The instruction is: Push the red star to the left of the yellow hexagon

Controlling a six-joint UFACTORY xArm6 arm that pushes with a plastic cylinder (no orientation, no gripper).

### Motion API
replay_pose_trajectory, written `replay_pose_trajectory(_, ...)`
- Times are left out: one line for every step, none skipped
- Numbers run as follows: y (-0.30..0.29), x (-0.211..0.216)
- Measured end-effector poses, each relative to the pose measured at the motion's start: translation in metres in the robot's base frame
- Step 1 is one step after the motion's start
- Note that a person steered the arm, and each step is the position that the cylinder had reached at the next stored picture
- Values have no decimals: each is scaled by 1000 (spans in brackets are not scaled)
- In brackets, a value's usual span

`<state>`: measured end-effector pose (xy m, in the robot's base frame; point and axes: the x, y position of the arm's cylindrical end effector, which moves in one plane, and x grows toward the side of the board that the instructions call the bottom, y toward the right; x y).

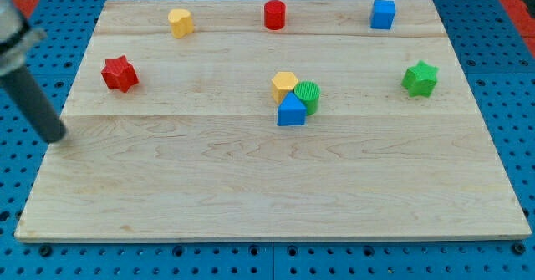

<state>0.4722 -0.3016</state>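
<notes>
The red star (119, 73) lies near the board's left edge in the upper half. The yellow hexagon (284, 84) sits near the board's middle, touching a green cylinder (308, 96) and a blue triangular block (291, 111). My rod comes in from the view's upper left; my tip (55, 136) rests at the board's left edge, below and to the left of the red star, well apart from it.
A yellow block (180, 22), a red cylinder (274, 15) and a blue cube (383, 14) stand along the top of the board. A green star (420, 78) lies at the right. The wooden board (267, 196) sits on a blue pegboard.
</notes>
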Motion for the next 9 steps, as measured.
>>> replay_pose_trajectory(-2,-20)
replay_pose_trajectory(-2,-80)
replay_pose_trajectory(0,-108)
replay_pose_trajectory(50,-109)
replay_pose_trajectory(106,-109)
replay_pose_trajectory(138,-109)
replay_pose_trajectory(135,-113)
replay_pose_trajectory(161,-112)
replay_pose_trajectory(187,-102)
